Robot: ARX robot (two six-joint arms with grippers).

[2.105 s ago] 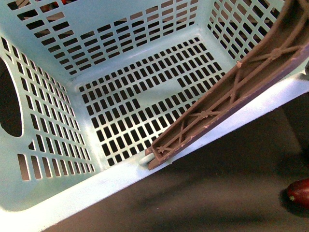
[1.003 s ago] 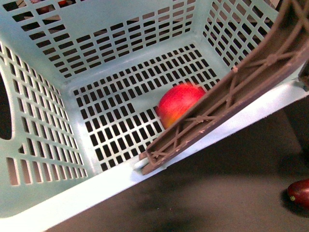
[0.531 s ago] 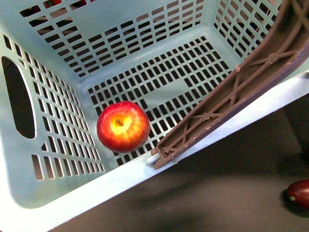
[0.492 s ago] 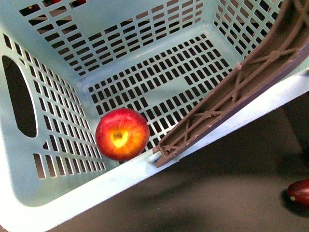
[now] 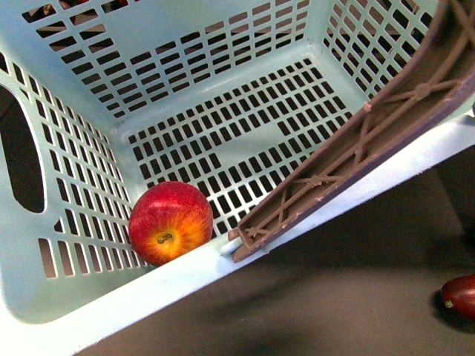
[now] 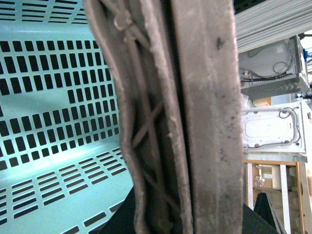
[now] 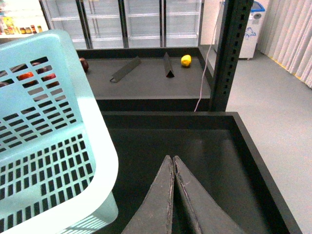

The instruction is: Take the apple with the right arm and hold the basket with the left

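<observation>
The apple (image 5: 170, 222) sits in the near left corner of the basket (image 5: 148, 285), so the picking looks done. The right claw (image 7: 171, 163) is closed tight and empty. The brown handle (image 6: 195, 117) hides the left claw, so I cannot tell its grip.

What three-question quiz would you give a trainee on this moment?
1. True or false: the apple lies inside the basket, in the corner by its near rim.
2. Pick one: in the right wrist view, the right gripper is A) shut on the apple, B) shut with nothing in it, C) wide open.
3. Fill in: the dark maroon fruit lies ___ the basket, on the dark surface.

Key: 1 true; 2 B; 3 outside.
</observation>
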